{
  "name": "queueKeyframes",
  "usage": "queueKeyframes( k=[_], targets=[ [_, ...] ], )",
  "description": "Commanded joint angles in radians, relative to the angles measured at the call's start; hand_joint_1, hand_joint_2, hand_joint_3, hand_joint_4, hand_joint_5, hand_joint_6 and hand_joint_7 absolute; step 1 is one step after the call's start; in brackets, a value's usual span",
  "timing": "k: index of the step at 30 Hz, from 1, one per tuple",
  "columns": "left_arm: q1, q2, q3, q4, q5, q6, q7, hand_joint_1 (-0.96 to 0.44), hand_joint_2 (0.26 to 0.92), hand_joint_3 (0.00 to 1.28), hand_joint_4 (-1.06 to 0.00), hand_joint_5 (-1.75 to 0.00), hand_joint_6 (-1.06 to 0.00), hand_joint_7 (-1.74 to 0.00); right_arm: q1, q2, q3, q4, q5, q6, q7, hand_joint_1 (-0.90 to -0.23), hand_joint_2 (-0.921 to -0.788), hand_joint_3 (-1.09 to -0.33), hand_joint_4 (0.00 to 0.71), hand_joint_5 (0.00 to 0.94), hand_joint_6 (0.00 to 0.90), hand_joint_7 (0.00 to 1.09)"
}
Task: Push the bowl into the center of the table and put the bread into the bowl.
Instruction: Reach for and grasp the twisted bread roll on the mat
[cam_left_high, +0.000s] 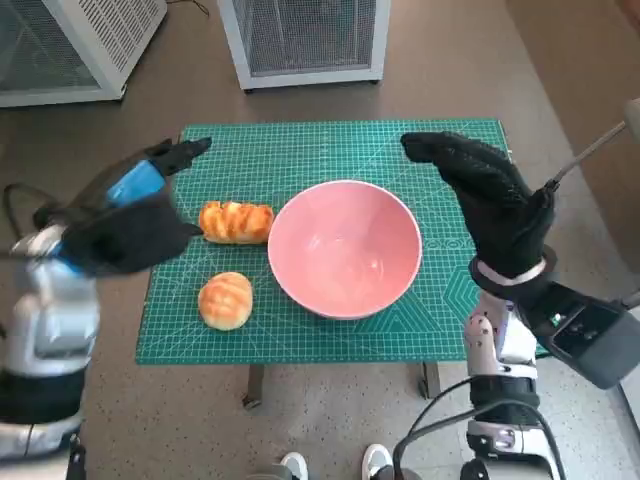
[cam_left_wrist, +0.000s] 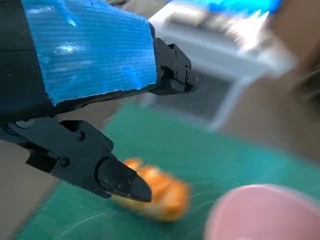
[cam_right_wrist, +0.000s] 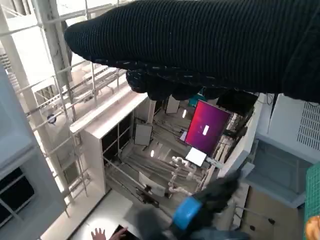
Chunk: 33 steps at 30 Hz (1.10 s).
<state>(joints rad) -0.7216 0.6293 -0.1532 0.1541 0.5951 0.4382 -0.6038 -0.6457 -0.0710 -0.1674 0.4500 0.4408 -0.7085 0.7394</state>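
A pink bowl (cam_left_high: 345, 248) stands near the middle of the green mat (cam_left_high: 300, 150), empty; its rim also shows in the left wrist view (cam_left_wrist: 265, 212). Two breads lie left of it: a long braided one (cam_left_high: 236, 221) close to the rim and a round bun (cam_left_high: 226, 300) nearer the front edge. The long bread (cam_left_wrist: 160, 192) appears blurred in the left wrist view. My left hand (cam_left_high: 130, 215) hovers above the mat's left edge, fingers apart, holding nothing. My right hand (cam_left_high: 485, 195) is raised to the right of the bowl, fingers spread and empty.
The small table ends just past the mat on every side. Two white slatted units (cam_left_high: 305, 40) stand on the floor behind it. A person's white shoes (cam_left_high: 335, 465) show below the front edge. A thin rod (cam_left_high: 590, 150) sticks out at the far right.
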Motion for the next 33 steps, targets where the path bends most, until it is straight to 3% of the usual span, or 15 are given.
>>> queueKeyframes(
  k=[1,11,24,33],
  targets=[
    [-0.081,-0.017,-0.081,0.106,0.038,0.031,-0.017,0.05,0.727,0.01,-0.07,-0.01,-0.28,0.00,0.020,0.001,-0.003,0.018,0.015,0.012,0.001,-0.593,-0.921,-0.551,0.323,0.001,0.012,0.74],
    [-0.191,-0.078,-0.200,0.385,0.071,-0.029,0.048,0.02,0.725,0.01,-0.10,-0.01,-0.29,0.00,0.026,-0.002,0.003,0.015,0.018,0.015,0.000,-0.590,-0.921,-0.547,0.322,0.001,0.017,0.74],
    [-0.313,-0.200,-0.318,0.838,0.101,-0.185,0.236,-0.04,0.732,0.01,-0.10,0.00,-0.27,0.00,0.036,-0.013,0.006,0.013,0.007,0.011,-0.008,-0.586,-0.921,-0.555,0.312,0.000,0.011,0.74],
    [-0.356,-0.257,-0.366,1.024,0.114,-0.250,0.318,-0.03,0.731,0.01,-0.14,-0.02,-0.29,-0.01,0.041,-0.017,0.007,0.007,0.011,0.026,-0.013,-0.581,-0.921,-0.558,0.311,0.000,0.005,0.75]
  ],
)
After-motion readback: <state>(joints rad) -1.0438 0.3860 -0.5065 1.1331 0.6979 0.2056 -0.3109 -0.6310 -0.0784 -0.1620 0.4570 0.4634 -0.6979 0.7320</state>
